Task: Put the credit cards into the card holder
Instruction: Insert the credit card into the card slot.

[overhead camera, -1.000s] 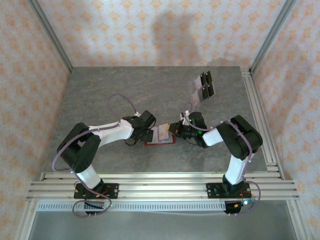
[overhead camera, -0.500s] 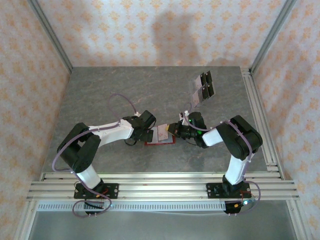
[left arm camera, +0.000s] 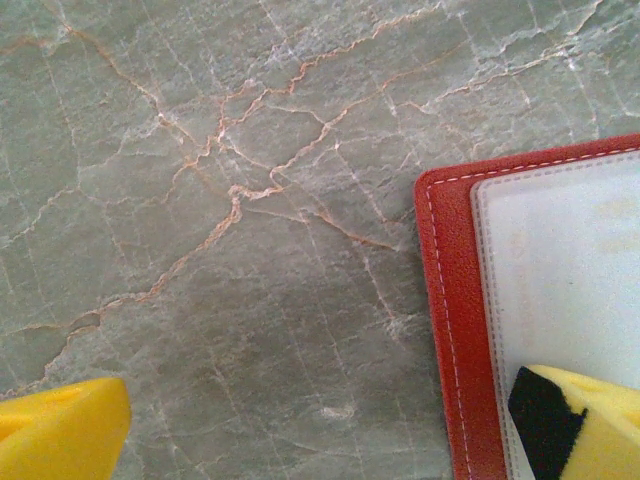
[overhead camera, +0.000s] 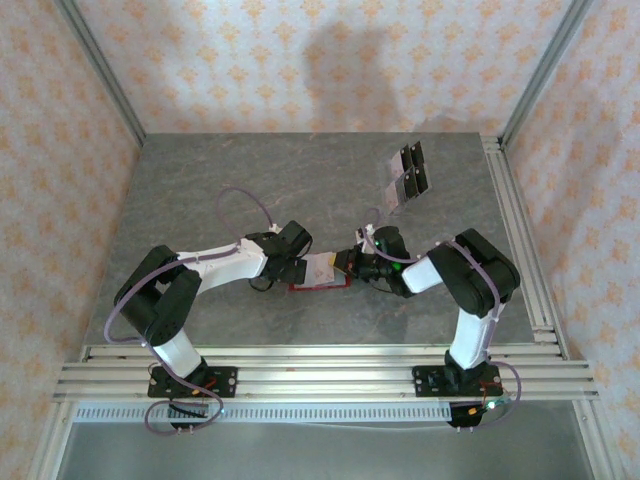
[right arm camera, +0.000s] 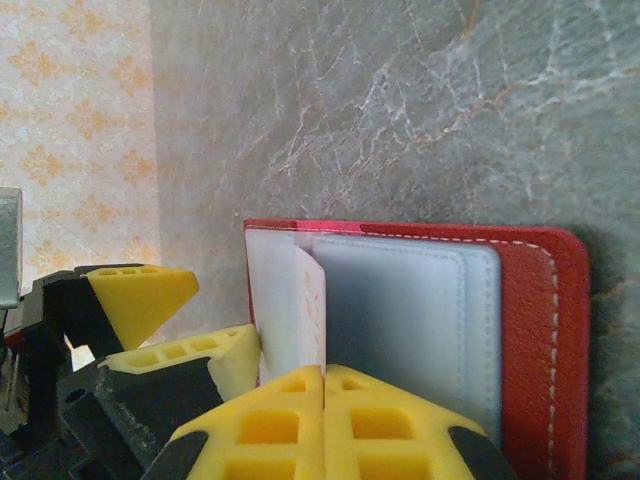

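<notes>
Wide view first: the grey veined table point(overhead camera: 250, 190), with both arms reaching in to meet at its middle. The left gripper point(overhead camera: 296, 267) is spread fully wide, and one yellow fingertip point(left arm camera: 590, 415) presses down on the inner face of the card holder point(right arm camera: 540, 330) to pin it open. The card holder lies flat on the table between the two grippers, red cover down and grey lining point(right arm camera: 400, 310) up.

The right gripper point(right arm camera: 324, 405) is clenched tight on a pale card point(right arm camera: 310, 295). It pinches the card's near edge and holds it at a slant over the pocket side of the lining. The spare cards point(overhead camera: 407, 172) sit well apart, in a little cluster at the far right of the table.

As for handling, I'd judge the card light, thin and fairly stiff, with a slick face. An edge pinch like this one suits it, leaving the leading edge free to slide under the pocket lip. The card holder looks soft and floppy and will likely skate unless it is held down. The best place for that is on its flat lining near the outer edge, clear of the slot.

Against a second ago, the right gripper has crept a touch leftward, bringing the card closer to the left gripper. The card now reads wider from above. The left arm, card holder and spare cards haven't budged.
</notes>
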{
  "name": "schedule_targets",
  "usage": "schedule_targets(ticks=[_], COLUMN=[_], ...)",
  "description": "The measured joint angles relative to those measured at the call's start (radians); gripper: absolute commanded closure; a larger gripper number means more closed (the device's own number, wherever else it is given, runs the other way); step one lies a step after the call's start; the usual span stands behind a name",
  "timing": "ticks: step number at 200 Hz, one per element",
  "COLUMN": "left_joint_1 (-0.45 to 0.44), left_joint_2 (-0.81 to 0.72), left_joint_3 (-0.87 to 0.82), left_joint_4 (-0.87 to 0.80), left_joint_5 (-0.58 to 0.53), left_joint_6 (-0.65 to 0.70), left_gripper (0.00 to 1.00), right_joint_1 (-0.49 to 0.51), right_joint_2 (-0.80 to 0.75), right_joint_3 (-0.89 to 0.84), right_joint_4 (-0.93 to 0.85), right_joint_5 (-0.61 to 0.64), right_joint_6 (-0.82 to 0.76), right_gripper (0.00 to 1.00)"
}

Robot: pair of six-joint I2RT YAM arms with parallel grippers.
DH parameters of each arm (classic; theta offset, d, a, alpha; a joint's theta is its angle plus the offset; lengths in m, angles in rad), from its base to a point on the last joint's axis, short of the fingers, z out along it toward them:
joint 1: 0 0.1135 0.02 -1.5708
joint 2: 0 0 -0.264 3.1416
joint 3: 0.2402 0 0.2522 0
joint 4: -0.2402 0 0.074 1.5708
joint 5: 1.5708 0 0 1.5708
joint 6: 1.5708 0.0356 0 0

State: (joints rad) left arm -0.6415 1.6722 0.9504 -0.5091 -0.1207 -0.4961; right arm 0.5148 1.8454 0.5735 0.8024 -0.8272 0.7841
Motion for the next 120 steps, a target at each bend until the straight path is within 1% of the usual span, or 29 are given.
schedule_targets(ticks=[120], left_joint_1=[0.0], left_joint_2=[0.0], left_joint_3=[0.001], left_joint_4=[-0.002], left_joint_5=[0.0], left_joint_6=[0.0], left_gripper=[0.0], right_joint_1=[0.012], right_joint_2=[0.035], right_joint_3=[0.011], right_joint_4=[0.041], right_joint_5=[-0.003], right_joint_6=[-0.002], right_gripper=[1.0])
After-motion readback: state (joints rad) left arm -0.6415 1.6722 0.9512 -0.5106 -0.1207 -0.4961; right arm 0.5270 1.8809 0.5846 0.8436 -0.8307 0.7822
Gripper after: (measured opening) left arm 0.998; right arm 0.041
